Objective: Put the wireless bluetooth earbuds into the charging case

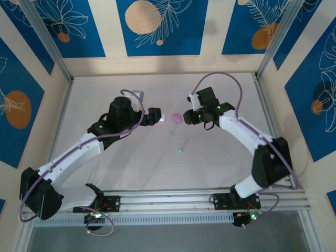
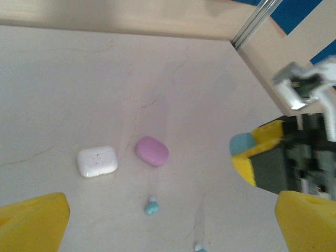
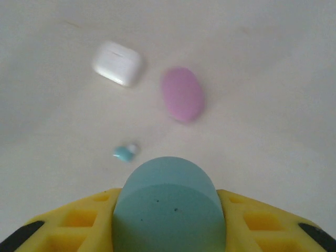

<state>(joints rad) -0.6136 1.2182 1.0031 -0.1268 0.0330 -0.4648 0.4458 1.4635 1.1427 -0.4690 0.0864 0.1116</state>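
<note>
Light-blue earbud (image 3: pixel 125 152) lies loose on the surface (image 3: pixel 273 63) near the shut pink case (image 3: pixel 182 94) and white case (image 3: pixel 117 63), nothing inserted yet, while the right end effector (image 1: pixel 185 116) clamps a teal case (image 3: pixel 168 205) and the left end effector (image 2: pixel 169 223) gapes empty.

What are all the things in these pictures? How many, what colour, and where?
white case: one, white, on the table beside the pink case
pink case: one, pink, on the table between the tools
blue case: one, light blue, in the right tool
earbuds: two, light blue, loose on the table nearer the arm bases
table: one, off-white, under everything
walls: three, cream with blue panels, around the table
left tool: one, yellow, open above the table
right tool: one, yellow, shut on the blue case
</note>
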